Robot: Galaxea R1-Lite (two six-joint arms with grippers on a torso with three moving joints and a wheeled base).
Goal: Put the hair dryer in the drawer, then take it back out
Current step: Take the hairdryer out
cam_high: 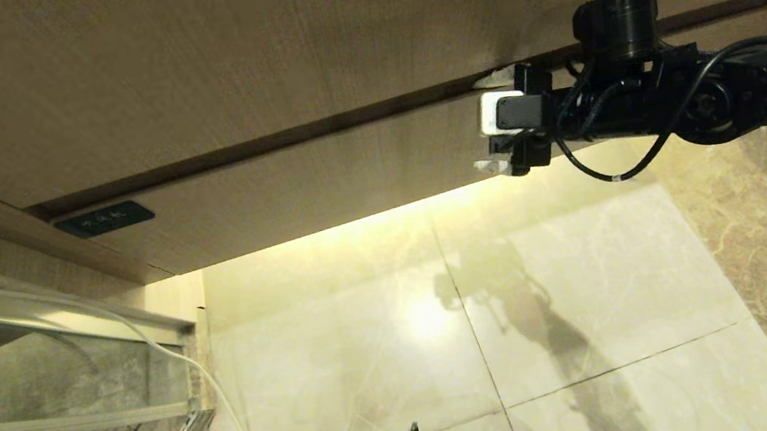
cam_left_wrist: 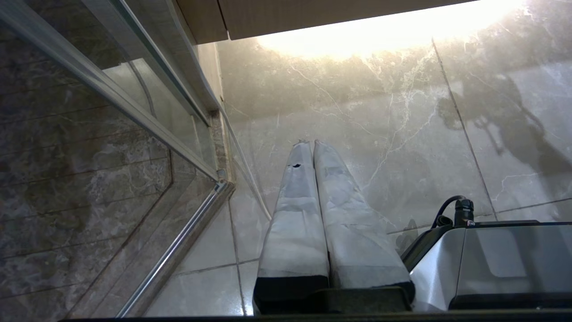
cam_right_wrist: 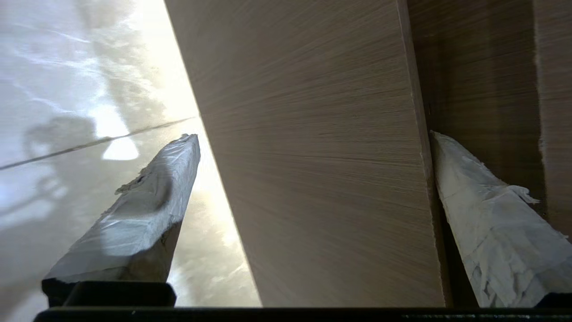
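Pale marble floor (cam_high: 590, 276) lay below the drawer (cam_high: 317, 180), which was closed, its dark label (cam_high: 104, 220) at the left. My right end effector (cam_high: 491, 123) was spread wide across the drawer front, one finger (cam_right_wrist: 487, 223) at its top edge. My left end effector (cam_left_wrist: 313, 150) hung closed over the floor.

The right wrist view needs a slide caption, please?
Open right gripper straddles the tan wood-grain drawer front.
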